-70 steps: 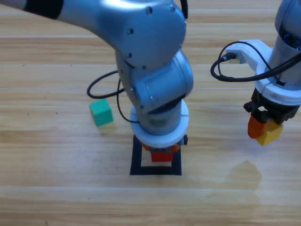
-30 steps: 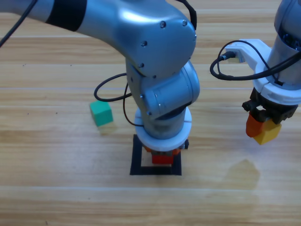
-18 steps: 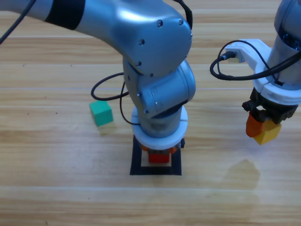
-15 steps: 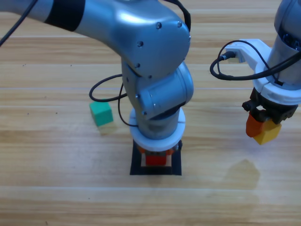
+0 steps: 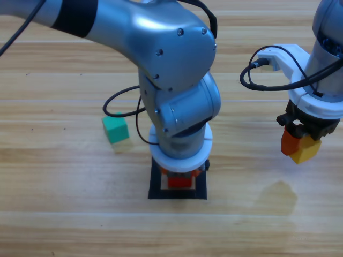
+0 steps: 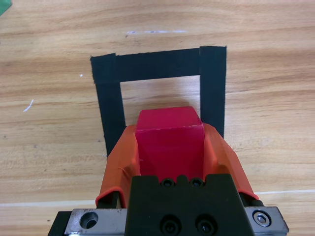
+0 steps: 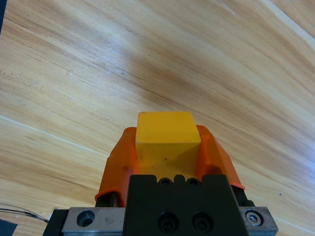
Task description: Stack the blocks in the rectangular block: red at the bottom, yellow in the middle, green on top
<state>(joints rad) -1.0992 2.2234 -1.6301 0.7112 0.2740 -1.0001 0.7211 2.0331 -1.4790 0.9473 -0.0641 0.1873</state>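
Lower centre, the red cube (image 6: 170, 135) is being gripped by the left claw (image 6: 170, 147) over the rectangular block (image 6: 109, 103); rigid, light, best held by flat sides. Right edge, the yellow cube (image 7: 167, 130) is being clamped in the right claw (image 7: 167, 147).

A red cube (image 6: 170, 135), yellow cube (image 7: 167, 129) and teal-green cube (image 5: 115, 128) are showing; black tape square (image 6: 109, 98); orange claws; light wooden table (image 5: 64, 214).
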